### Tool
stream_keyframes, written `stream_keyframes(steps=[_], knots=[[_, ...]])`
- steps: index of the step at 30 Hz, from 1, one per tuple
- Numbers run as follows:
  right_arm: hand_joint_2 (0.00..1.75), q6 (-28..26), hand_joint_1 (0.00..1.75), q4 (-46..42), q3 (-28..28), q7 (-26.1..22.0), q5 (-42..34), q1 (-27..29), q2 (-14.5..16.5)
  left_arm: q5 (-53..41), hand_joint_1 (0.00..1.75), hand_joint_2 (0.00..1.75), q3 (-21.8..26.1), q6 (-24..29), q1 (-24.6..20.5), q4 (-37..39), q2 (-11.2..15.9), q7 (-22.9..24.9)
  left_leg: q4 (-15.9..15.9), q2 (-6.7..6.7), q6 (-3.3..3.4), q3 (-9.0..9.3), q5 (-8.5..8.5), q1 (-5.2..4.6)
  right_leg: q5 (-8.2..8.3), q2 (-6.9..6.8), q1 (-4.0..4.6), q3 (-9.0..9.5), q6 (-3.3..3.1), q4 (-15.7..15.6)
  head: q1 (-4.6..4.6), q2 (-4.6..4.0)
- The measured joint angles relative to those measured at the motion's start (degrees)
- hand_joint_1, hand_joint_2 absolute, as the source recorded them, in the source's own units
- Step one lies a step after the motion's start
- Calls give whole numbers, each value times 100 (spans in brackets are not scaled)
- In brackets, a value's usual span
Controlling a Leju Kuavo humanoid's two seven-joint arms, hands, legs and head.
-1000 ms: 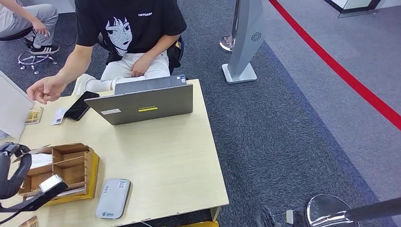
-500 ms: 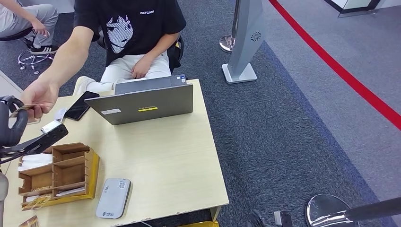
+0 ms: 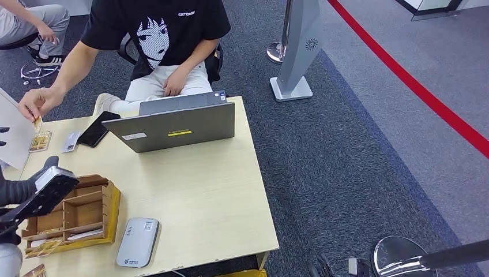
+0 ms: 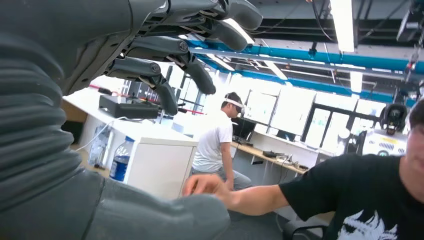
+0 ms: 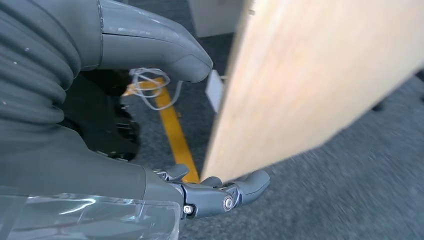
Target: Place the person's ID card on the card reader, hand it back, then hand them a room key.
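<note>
Two hands, both empty. Left hand [image 4: 165, 55] is raised off the table's left edge: in its wrist view the dark fingers [image 4: 195, 70] are spread and lightly curled, thumb well apart, nothing between them. In the head view only a bit of that arm shows at the left border, over the wooden organizer [image 3: 75, 213]. Right hand [image 5: 200, 150] hangs low beside the table's edge [image 5: 310, 75], fingers loosely bent, thumb apart, above grey carpet and a yellow floor line [image 5: 175, 135].

The card [image 3: 37, 123] is pinched in the person's hand [image 3: 36, 104], held just above the table's far-left corner, over another card [image 3: 40, 141] lying flat there. Cannot tell whether it's the ID or a key card. A smaller white card [image 3: 72, 141] and a black phone [image 3: 99, 128] lie just beside it.

Card reader [image 3: 137, 242] sits near the table's front edge, just right of the organizer, nothing on it. Laptop [image 3: 176, 124] takes the far middle, lid toward the robot.

Free room: bare tabletop [image 3: 213, 190] between laptop and reader, out to the right edge. Left side is crowded: organizer, cards, phone, and a white panel [image 3: 14, 135] at the border.
</note>
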Motion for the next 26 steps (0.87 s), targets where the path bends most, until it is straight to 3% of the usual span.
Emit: stream_keyframes(steps=[4, 6, 7, 8, 10, 11, 12, 15, 18, 23, 26], knots=[[175, -295, 0, -82, 43, -83, -458, 108, 0, 1236, 0, 175, 491, 138, 805, -888, -591, -639, -1, -4, 4, -3, -12, 0, -13, -1, 0, 6, 10, -1, 5, 0], [175, -538, 0, -197, 109, 5, -661, 251, 0, 2011, 0, 175, 930, -145, 1326, -1336, -1028, -923, -3, 1, 1, 5, -27, -3, -22, 7, -4, 11, 8, -1, 5, 0], [175, -689, 0, -285, 135, 86, -723, 348, 0, 2498, 9, 175, 1215, -324, 1640, -1536, -1289, -977, -3, 9, 0, 12, -35, -5, -27, 15, -6, 13, 9, -1, 4, -1], [175, -831, 8, -391, 149, 178, -786, 453, 0, 3019, 52, 175, 1520, -486, 1952, -1671, -1527, -922, -3, 15, 1, 20, -43, -7, -33, 23, -8, 14, 11, -1, 5, -1], [175, -1033, 95, -614, 150, 340, -986, 658, 0, 3892, 140, 175, 2050, -674, 2511, -1749, -1884, -674, -2, 18, 7, 25, -52, -7, -43, 26, -9, 15, 17, -2, 7, -1], [175, -1123, 139, -732, 151, 407, -1196, 746, 0, 4180, 175, 175, 2259, -738, 2746, -1728, -2020, -542, -2, 15, 10, 24, -55, -8, -49, 23, -10, 14, 20, -4, 7, 0], [175, -1232, 175, -847, 160, 465, -1458, 826, 0, 4394, 175, 175, 2425, -793, 2952, -1670, -2138, -435, -2, 9, 13, 26, -59, -8, -57, 18, -10, 15, 23, -4, 5, 0], [175, -1607, 175, -1208, 257, 610, -2173, 1084, 0, 4915, 175, 175, 2711, -863, 3378, -1199, -2385, -140, -3, -5, 12, 31, -67, -10, -73, 6, -12, 25, 31, -5, 4, 0], [175, -1801, 175, -1497, 379, 684, -2350, 1318, 0, 5172, 175, 175, 2798, -768, 3623, -632, -2534, -76, -3, -4, 11, 33, -70, -9, -73, 5, -11, 32, 31, -5, 2, 0], [175, -2301, 175, -1780, 549, 929, -2252, 1523, 0, 6524, 175, 175, 2830, 126, 3691, 238, -2654, 475, -3, -5, 11, 45, -70, -11, -73, 2, -13, 41, 31, -6, -1, 0], [175, -2582, 175, -1830, 599, 1108, -2131, 1578, 0, 6726, 175, 175, 2830, 524, 3663, 740, -2698, 622, -2, -7, 11, 47, -70, -11, -73, 2, -13, 43, 32, -6, 4, 0]])
